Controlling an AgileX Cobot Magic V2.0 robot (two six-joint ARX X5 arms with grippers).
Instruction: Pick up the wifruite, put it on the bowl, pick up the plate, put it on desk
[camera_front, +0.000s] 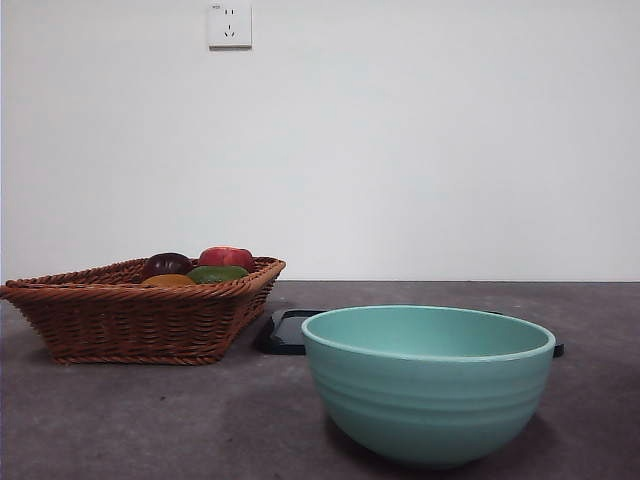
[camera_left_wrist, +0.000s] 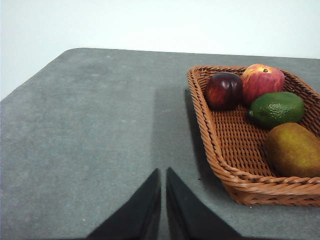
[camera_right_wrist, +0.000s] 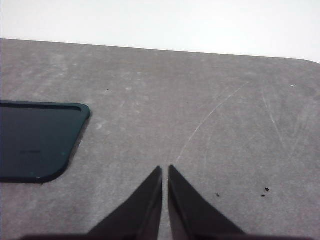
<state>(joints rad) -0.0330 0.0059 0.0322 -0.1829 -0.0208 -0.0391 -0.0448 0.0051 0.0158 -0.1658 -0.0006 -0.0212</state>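
Wifruite (camera_left_wrist: 294, 150): lying in wicker basket (camera_left_wrist: 225, 145) beside green fruit (camera_left_wrist: 276, 108), near left gripper (camera_left_wrist: 163, 172), jaws closed and empty; right gripper (camera_right_wrist: 165, 170), likewise closed, hovers by black tray (camera_right_wrist: 35, 142), farther off.

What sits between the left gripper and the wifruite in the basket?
Only the wicker basket wall. The left gripper, shut, hangs over bare desk beside it; the wifruite lies inside, uncovered from above, next to the green fruit.
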